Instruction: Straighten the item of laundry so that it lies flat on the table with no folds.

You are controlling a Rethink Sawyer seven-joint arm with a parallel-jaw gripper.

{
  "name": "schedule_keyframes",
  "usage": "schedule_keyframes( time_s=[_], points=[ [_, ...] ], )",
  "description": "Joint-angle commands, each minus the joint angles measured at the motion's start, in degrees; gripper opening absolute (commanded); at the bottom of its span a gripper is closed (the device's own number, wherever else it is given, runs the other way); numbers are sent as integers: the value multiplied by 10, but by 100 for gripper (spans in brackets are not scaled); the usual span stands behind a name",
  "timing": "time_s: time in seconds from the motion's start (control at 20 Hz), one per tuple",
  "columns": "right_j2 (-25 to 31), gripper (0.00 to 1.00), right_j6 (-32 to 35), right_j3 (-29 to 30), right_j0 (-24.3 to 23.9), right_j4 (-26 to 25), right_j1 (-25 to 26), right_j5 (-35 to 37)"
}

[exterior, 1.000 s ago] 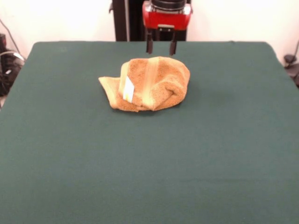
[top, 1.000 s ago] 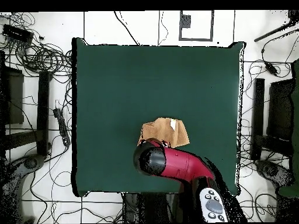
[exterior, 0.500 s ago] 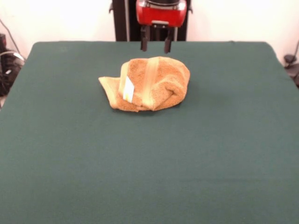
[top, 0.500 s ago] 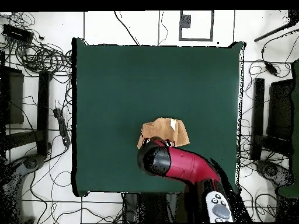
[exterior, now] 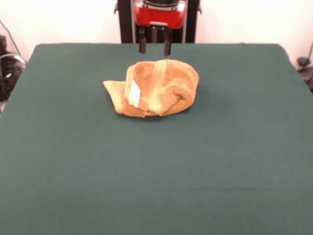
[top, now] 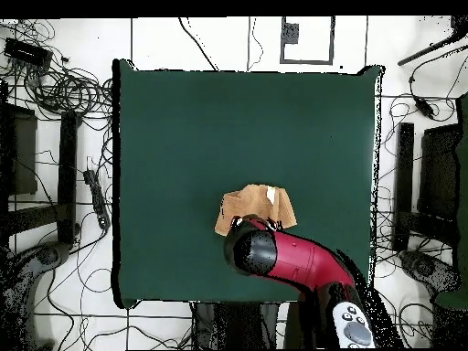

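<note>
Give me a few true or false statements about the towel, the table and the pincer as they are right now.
1. The towel lies bunched up with folds. True.
2. The pincer grips the towel. False: it hangs open above the table's far side, apart from the towel.
3. A white tag shows on the towel. True.
4. The towel hangs over the table edge. False: it lies well inside the green cloth.
5. A second towel lies on the table. False: only one.

readable text: none | white tag on towel: blank or too small to read | table: unmarked
</note>
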Motion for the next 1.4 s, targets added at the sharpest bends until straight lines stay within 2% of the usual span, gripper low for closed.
schedule_keyframes(
  time_s=[0.05, 1.4],
  points=[
    [69, 100, 22, -29, -1, -28, 33, 23],
    [90, 100, 2, -57, -34, -53, 34, 62]
  ],
)
